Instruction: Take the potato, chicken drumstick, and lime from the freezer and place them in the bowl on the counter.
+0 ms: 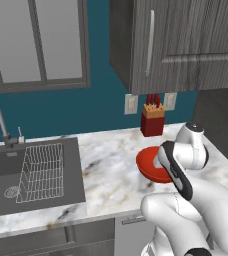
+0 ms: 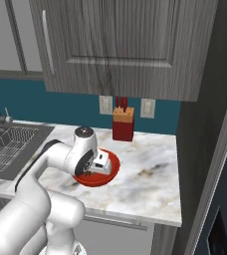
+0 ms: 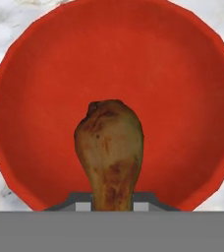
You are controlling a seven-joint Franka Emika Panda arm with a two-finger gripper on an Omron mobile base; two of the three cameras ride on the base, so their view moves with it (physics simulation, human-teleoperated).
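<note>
I am holding the drumstick [image 3: 111, 150] in my closed end effector [image 2: 91, 170] right over the bowl [image 3: 45, 98] on the surface [image 1: 111, 170], which looks bare inside, so all 3 items are still awaiting placement.

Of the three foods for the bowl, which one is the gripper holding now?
The chicken drumstick: knobbly, reddish-brown, gripped by its narrow end in the shut gripper above the red bowl. It is neither round nor green.
</note>
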